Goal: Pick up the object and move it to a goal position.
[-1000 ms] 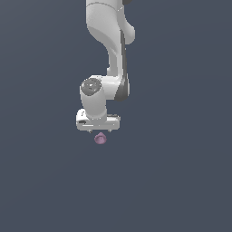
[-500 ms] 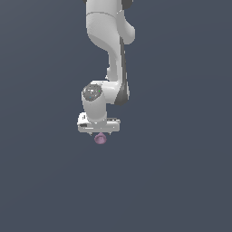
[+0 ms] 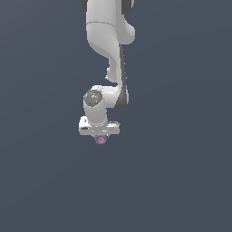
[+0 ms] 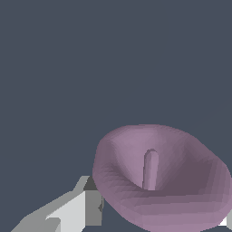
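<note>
The object (image 3: 100, 139) is a small mauve-purple roundish blob right under the white hand of my arm in the exterior view. In the wrist view it (image 4: 158, 181) looks large, with a hollow top and a short stem in the middle. My gripper (image 3: 100, 137) is shut on it; one grey-white finger (image 4: 86, 206) presses its side, the other finger is mostly hidden behind it. The object rests on the surface between the gripper's fingers with plain dark background all around.
The white arm (image 3: 108, 50) comes down from the top of the exterior view. Everything else in both views is a plain dark blue-grey background with no edges or other objects showing.
The gripper has moved slightly down in the exterior view. The fingers have closed on the object.
</note>
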You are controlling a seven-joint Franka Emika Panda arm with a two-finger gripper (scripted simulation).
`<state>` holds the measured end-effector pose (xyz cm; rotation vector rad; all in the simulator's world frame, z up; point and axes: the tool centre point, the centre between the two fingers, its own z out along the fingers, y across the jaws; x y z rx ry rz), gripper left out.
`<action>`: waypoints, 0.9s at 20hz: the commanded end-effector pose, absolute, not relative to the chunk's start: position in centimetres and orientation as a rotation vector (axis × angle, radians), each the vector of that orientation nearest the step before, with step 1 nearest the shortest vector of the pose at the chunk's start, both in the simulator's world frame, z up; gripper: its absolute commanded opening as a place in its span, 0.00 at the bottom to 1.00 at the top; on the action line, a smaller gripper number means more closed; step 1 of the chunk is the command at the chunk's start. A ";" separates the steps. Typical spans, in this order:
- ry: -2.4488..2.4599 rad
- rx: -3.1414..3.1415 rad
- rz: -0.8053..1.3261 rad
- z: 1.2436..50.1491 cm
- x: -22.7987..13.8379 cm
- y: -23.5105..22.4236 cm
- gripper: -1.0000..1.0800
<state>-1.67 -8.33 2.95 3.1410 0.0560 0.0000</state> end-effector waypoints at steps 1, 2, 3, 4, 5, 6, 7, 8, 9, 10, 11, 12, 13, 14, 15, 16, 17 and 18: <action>0.056 3.141 0.000 2.9 -1.7 -8.3 0.00; 0.056 3.141 0.000 2.9 -1.7 -8.3 0.00; 0.056 3.141 0.000 2.9 -1.7 -8.3 0.00; 0.056 3.141 0.000 2.9 -1.7 -8.3 0.00; 0.056 3.141 0.000 2.9 -1.7 -8.3 0.00; 0.056 3.141 0.000 2.9 -1.7 -8.3 0.00; 0.056 3.141 0.000 2.9 -1.7 -8.3 0.00; 0.056 3.141 0.000 2.9 -1.7 -8.3 0.00; 0.056 3.141 0.001 2.9 -1.6 -8.4 0.00; 0.056 3.141 0.001 2.9 -1.7 -8.4 0.00; 0.056 3.141 0.001 3.0 -1.7 -8.4 0.00; 0.056 3.141 0.001 3.1 -1.7 -8.4 0.00; 0.056 3.141 0.001 3.3 -1.8 -8.5 0.00; 0.056 3.141 0.001 3.5 -1.9 -8.6 0.00; 0.056 3.141 0.001 3.7 -2.0 -8.7 0.00; 0.056 3.141 0.001 4.0 -2.1 -8.8 0.00; 0.056 3.141 0.001 4.3 -2.3 -8.9 0.00; 0.056 3.141 0.001 4.7 -2.4 -9.0 0.00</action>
